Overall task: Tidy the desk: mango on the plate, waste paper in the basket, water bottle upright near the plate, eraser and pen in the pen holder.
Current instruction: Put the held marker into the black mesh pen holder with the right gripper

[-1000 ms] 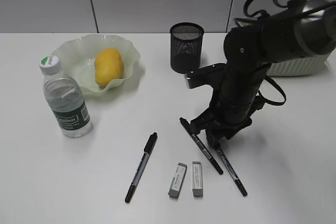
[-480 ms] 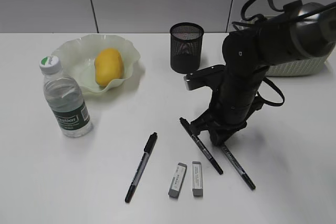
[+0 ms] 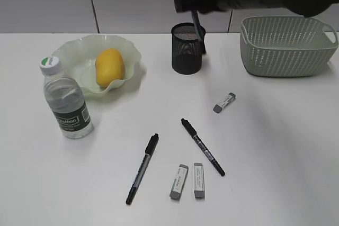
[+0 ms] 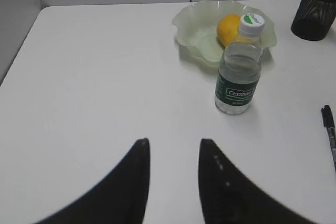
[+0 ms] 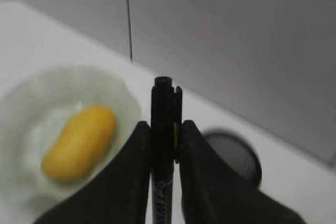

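Pinching a black pen (image 5: 164, 129) between its fingers (image 5: 136, 171), the right gripper (image 3: 192, 1) hangs above the pen holder (image 3: 188, 47), pen tip dipping at the rim. Mango (image 3: 109, 66) sits on the plate (image 3: 74, 51), left of those fingers. Left gripper (image 4: 173, 153) is part open w/ nothing between; bottle (image 4: 239, 72) stands upright ahead of it.

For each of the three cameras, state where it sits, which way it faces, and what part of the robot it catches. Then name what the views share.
Exterior: raised in front of the desk, slanting down toward the back wall; right arm above the pen holder.
Left wrist: low over the desk's edge, facing the water bottle and plate; left hand empty.
Right wrist: high, looking mostly forward; right hand grips a pen.
Shared: mango, plate, pen holder.
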Action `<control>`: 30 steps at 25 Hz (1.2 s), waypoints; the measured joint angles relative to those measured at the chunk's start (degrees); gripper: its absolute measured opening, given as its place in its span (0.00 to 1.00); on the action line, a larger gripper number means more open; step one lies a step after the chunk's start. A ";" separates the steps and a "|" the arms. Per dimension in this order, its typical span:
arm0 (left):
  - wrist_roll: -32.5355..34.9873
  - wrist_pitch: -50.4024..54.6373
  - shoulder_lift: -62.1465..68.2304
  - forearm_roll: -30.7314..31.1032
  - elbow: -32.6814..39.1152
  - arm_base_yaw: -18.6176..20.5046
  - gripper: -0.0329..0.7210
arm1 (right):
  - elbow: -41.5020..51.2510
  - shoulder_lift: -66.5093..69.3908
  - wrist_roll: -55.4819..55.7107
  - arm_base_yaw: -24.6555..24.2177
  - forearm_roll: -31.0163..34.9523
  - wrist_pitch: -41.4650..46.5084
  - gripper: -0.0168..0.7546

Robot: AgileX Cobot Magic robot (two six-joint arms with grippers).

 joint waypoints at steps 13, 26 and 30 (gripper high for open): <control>0.00 0.00 0.00 0.00 0.00 0.00 0.36 | -4.75 22.87 -18.27 -1.42 21.80 -39.95 0.20; 0.00 0.00 0.00 0.00 0.00 0.00 0.36 | -9.80 30.70 -18.65 -2.44 23.89 -36.28 0.20; 0.00 0.00 0.00 0.00 0.00 0.00 0.36 | -9.80 30.71 -18.65 -2.44 24.22 -35.64 0.28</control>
